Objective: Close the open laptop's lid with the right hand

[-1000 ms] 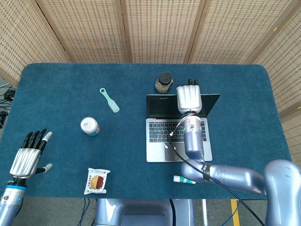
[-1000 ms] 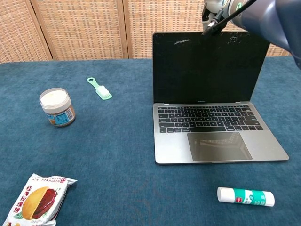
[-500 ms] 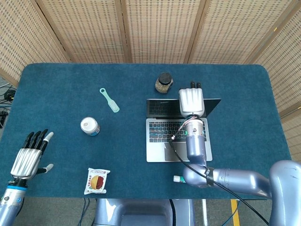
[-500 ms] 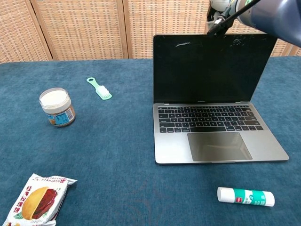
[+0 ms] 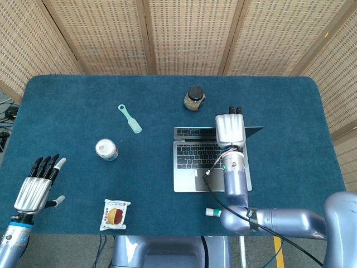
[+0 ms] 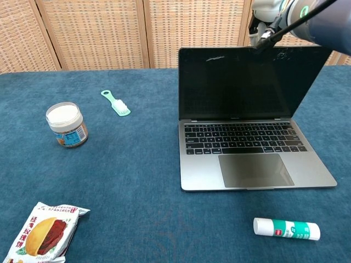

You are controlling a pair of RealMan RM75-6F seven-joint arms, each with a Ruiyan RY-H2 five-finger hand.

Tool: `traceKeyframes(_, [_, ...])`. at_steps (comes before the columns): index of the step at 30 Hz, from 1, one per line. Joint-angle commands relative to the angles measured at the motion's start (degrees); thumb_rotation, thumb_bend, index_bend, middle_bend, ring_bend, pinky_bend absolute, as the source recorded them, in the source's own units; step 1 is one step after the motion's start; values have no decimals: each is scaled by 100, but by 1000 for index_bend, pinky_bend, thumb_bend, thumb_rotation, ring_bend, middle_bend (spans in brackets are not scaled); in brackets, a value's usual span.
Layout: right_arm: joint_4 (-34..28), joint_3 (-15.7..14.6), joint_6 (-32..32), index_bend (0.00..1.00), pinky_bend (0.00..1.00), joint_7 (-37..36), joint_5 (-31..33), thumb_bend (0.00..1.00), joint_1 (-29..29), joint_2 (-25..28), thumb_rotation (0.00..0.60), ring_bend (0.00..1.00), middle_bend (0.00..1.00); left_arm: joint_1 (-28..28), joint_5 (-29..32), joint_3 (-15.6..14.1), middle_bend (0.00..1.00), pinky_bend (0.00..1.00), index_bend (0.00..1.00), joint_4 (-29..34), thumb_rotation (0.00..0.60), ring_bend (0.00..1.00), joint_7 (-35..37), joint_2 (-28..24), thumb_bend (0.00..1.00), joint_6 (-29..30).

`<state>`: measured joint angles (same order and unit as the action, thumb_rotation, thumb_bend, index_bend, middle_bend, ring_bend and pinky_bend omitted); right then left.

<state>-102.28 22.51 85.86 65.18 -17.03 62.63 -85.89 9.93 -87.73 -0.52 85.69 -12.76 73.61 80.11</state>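
From the head view, the laptop sits a little right of the middle of the blue tabletop. Its lid is partly tipped toward the keys. The right hand lies over the top edge of the lid, back side up, with its dark fingertips poking out past the far edge. It looks like the hand is pressing on the lid, not gripping it. I cannot tell from here if the fingers curl around the edge. To do this step well, I think the hand should push the lid down slowly and evenly. It should stay near the top edge, so the lid folds flat and does not slam. The right arm comes from the near side, straight over the keys. The left hand is far off at the left edge, with its fingers spread and nothing in it.

From the chest view, the laptop screen is dark and leans a bit toward the keyboard. Only a small bit of the right hand shows, at the top edge of the lid. The right arm crosses the top right corner. The left hand does not show here.
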Motion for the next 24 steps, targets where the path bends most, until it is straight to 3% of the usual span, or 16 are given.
traceKeyframes(1, [-166, -15, 136, 493, 179, 35, -4, 1000, -29, 7, 600, 192, 504, -8, -20, -5, 0, 0, 0, 6, 600, 0, 11, -4, 0, 21])
traceKeyframes(13, [-746, -95, 546, 494, 183, 27, 22, 1000, -216, 74, 600, 192, 505, -29, -115, -36, 0, 0, 0, 48, 600, 0, 40, -43, 0, 89])
traceKeyframes(24, [-1301, -404, 803, 494, 185, -109, -237, 1000, -485, 108, 600, 192, 505, -29, -132, -66, 0, 0, 0, 36, 600, 0, -43, -4, 0, 48])
